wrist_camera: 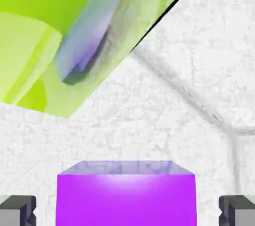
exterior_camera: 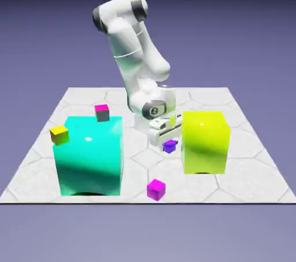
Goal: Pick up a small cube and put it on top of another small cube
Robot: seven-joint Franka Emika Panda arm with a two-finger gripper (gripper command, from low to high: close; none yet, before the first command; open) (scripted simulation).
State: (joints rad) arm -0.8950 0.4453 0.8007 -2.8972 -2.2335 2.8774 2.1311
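The small cube [exterior_camera: 169,146], tiny and purple-violet, rests on the white table just left of the big yellow-green block [exterior_camera: 205,142] in the exterior view. My gripper [exterior_camera: 167,137] is lowered right over it, fingers pointing down. In the hand view the small cube [wrist_camera: 127,197] fills the bottom middle between my gripper's [wrist_camera: 127,211] grey fingertips [wrist_camera: 17,210]. A narrow strip of table shows on each side, so the fingers flank the cube without visibly touching it. Part of the yellow-green block [wrist_camera: 50,30] fills the hand view's upper left.
A big cyan block [exterior_camera: 89,154] stands at the exterior view's left. A yellow small cube [exterior_camera: 59,134] sits by its left edge and a magenta-topped small cube [exterior_camera: 102,112] on top at its back edge. Another magenta small cube [exterior_camera: 156,189] lies near the table's [exterior_camera: 254,180] front edge.
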